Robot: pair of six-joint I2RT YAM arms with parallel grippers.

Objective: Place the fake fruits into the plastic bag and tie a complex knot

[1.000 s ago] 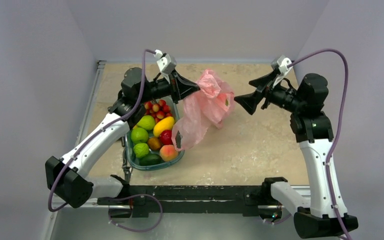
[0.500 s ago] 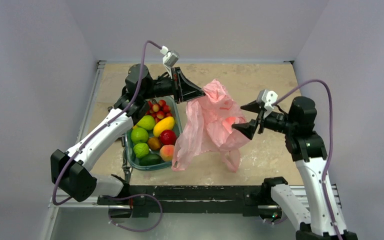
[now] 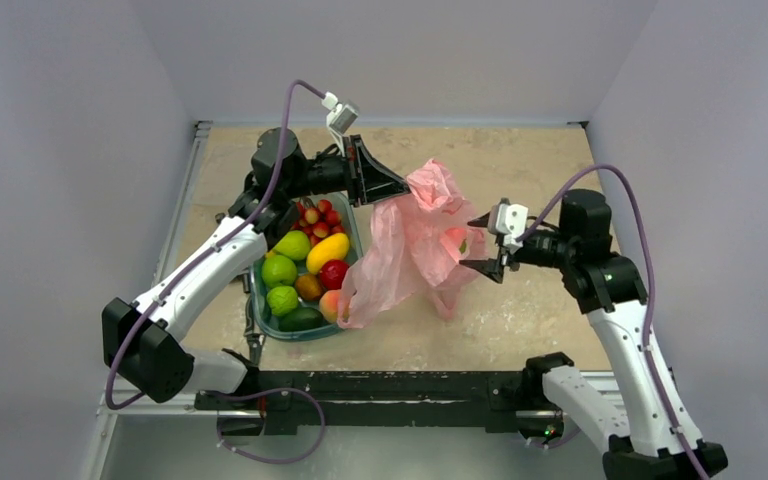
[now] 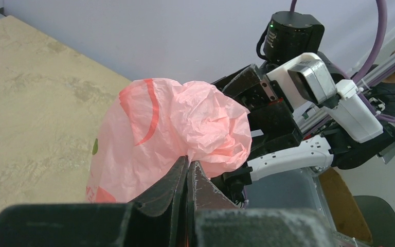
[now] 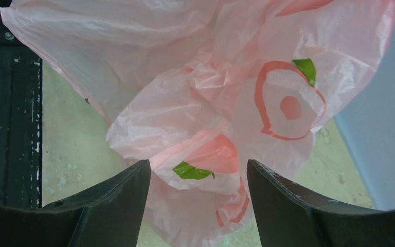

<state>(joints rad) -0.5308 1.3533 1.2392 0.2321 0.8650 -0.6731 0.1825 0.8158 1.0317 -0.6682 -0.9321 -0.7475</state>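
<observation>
The pink plastic bag (image 3: pixel 412 245) hangs crumpled above the table, and my left gripper (image 3: pixel 401 189) is shut on its top edge. In the left wrist view the shut tips (image 4: pixel 189 160) pinch the pink film (image 4: pixel 169 121). My right gripper (image 3: pixel 472 247) is at the bag's right side. It is open, with a lower fold of the bag (image 5: pixel 205 170) between its fingers (image 5: pixel 126 185). The fake fruits (image 3: pixel 305 265) lie in a teal tub (image 3: pixel 310 335) to the left of the bag. No fruit shows inside the bag. The knot is out of view.
The tub sits beside the left arm, its right rim under the bag's lower left corner. The black rail with both arm bases (image 3: pixel 390 390) runs along the near edge. Grey walls enclose the beige tabletop (image 3: pixel 520 310).
The right arm swung left and down to the bag, and its jaws narrowed around a fold. The bag unfurled and hangs lower. The left gripper shifted slightly sideways, still shut on the bag.
</observation>
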